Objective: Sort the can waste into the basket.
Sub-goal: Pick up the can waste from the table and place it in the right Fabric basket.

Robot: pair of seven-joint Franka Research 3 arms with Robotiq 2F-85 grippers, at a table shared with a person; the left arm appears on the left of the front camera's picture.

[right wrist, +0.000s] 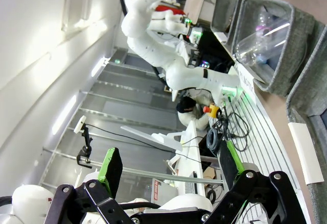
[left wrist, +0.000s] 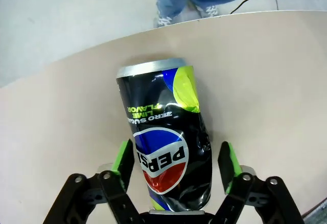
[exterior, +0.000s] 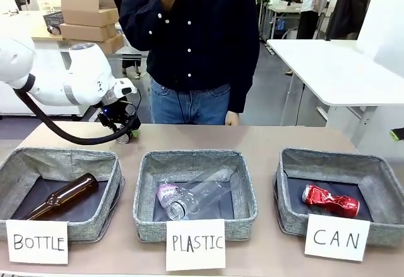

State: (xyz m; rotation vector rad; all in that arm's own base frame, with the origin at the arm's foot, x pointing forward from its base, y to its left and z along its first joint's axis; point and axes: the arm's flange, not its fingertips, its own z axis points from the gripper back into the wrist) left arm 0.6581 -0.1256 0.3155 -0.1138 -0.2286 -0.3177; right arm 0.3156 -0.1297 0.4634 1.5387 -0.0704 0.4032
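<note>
A dark metal drink can (left wrist: 166, 142), dented, glossy and silver at its end, looks to lie on its side on the beige counter (left wrist: 265, 81). Going by where the left arm reaches, that is near the far edge, beyond the grey woven basket carded BOTTLE (exterior: 63, 163). The left jaws stand spread around the can's lower body. One of the green pads (left wrist: 125, 157) is just beside its wall and the other a little apart, so nothing is pinched yet. The right jaws are spread as well, empty and aimed off across the room.

The grey woven rectangular basket carded CAN (exterior: 379, 176) sits at the robot's right end, well apart from this can. A crushed red metal can (exterior: 330, 200) lies inside it.

The dark can is probably empty, so light and thin-walled. Its creased side suggests a hard squeeze would buckle it, and the smooth print may slip. A moderate pinch across the round body near its middle looks safest.
</note>
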